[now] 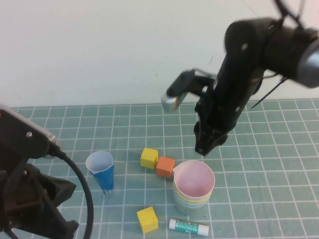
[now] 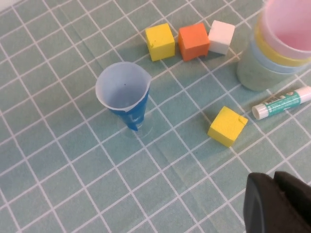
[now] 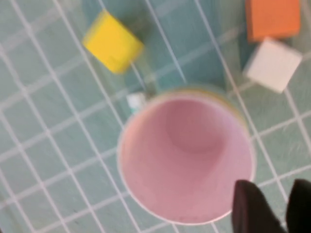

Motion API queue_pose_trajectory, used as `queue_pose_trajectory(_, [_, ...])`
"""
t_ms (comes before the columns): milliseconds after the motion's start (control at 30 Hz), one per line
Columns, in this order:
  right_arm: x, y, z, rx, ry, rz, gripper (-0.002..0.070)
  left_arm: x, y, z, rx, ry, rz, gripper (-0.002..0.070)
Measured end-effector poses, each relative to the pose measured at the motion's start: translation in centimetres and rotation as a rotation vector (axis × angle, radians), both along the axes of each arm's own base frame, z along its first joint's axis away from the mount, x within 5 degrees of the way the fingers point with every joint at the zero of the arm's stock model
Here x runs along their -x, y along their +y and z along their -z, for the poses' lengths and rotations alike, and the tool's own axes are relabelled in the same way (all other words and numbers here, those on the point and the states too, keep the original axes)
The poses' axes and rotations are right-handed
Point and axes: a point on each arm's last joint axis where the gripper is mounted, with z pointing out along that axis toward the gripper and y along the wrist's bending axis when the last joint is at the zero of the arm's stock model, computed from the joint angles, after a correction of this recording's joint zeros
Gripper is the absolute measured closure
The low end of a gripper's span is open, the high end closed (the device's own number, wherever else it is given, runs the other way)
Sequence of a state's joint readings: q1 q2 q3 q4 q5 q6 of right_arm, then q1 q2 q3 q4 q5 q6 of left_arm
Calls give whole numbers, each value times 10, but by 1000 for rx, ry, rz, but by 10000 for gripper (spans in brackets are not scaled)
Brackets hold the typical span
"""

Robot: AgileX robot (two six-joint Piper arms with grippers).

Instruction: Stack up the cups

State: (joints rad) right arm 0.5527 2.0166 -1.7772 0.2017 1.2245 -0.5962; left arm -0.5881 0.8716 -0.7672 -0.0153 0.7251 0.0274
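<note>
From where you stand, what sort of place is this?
Probably a lab test bench: a green gridded cutting mat, small coloured blocks as props, a glue stick, and stacked cups under the right gripper.

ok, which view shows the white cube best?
Left wrist view: the white cube sits whole beside the orange cube. Right wrist view shows it blurred. High view hides it behind the stacked cups, below the right gripper. The left gripper is parked.

We can't see the white cube [image 2: 221,37] in the high view, hidden behind the nested pastel cup stack [image 1: 194,189]. Left gripper [image 2: 277,204] is cropped by the frame edge.
</note>
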Motion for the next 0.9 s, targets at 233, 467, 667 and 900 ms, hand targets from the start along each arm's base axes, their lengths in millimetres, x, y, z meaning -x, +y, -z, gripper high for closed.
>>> queue_pose_trajectory(233, [52,-22,-85,-261,-215,-22,659,11,6,15,35,-5,-8,675])
queue_pose_trajectory(467, [121,-65,-109,-398,-471,-45,678,41,26,40,99,-34,-41,676])
queue_pose_trajectory(667, [182,-100,-106,-533,-632,-40,678,56,40,36,109,-156,-39,676])
queue_pose_trajectory(900, [244,-138,-91,-671,-841,-44,678,55,45,34,59,-214,-38,676])
